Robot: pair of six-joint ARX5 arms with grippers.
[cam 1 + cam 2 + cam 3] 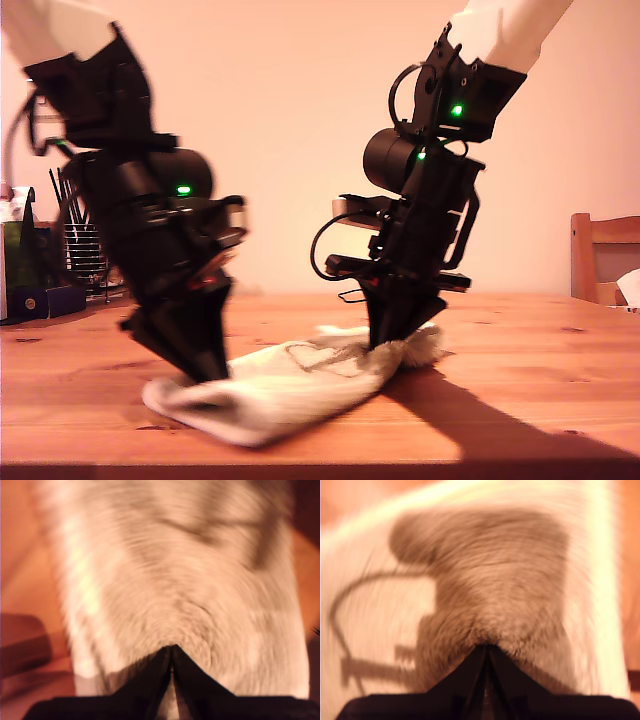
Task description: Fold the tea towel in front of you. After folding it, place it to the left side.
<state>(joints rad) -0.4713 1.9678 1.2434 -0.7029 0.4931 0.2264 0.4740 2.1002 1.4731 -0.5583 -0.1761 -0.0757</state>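
Tea towel lies bunched on the wooden counter near its front edge, stretched between the two arms in the exterior view. Our first tool has its jaws pressed together on a pinch of the fluffy cloth — our second tool is clamped on it likewise. We judge the two grips are there to carry one edge over evenly for a fold — which arm is which, we cannot tell.
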